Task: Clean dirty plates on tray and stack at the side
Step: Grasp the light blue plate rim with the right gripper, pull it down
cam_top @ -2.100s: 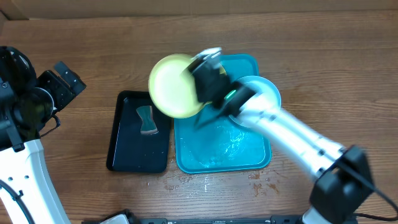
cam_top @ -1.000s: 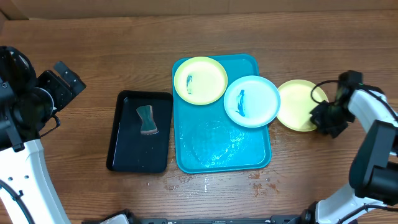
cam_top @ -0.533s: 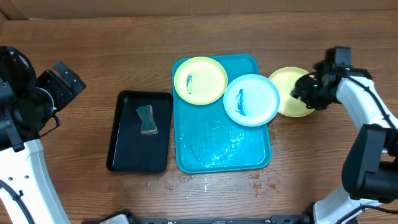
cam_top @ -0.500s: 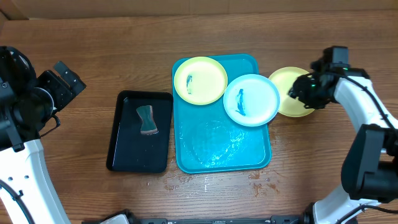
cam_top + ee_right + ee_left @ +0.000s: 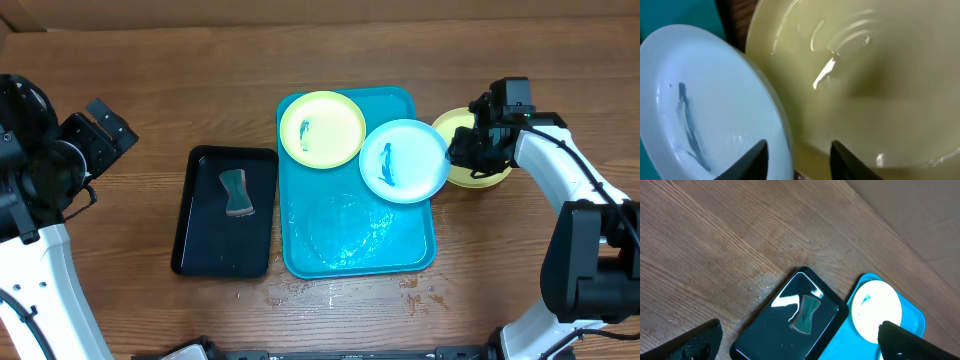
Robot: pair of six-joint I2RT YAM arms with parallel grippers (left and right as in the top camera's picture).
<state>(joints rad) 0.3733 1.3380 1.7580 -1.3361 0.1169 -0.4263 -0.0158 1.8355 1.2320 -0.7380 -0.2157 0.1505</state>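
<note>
Tray (image 5: pixel 355 250) holds yellow-green plate (image 5: pixel 322 128) and teal plate (image 5: pixel 404 161); black tray (image 5: pixel 205 240) holds a sponge (image 5: pixel 235 192). Right gripper (image 5: pixel 797 160), spread empty, hangs over the upturned plate (image 5: pixel 865 75); left gripper (image 5: pixel 112 125) gapes empty, far left.

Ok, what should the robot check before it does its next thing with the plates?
1. Right arm jaws open and empty: ok.
2. Pale yellow plate off the tray, on the table: ok.
3. Teal-rimmed plate clean: not ok, it has a blue smear.
4. Yellow-green-rimmed plate clean: not ok, it has a blue smear too.
5. Teal-rimmed plate clear of the pale yellow plate: cannot tell; its rim overlaps it in the right wrist view.
6. Wiping piece gripped: not ok; it lies in the black tray, and the left arm jaws are open and empty.
</note>
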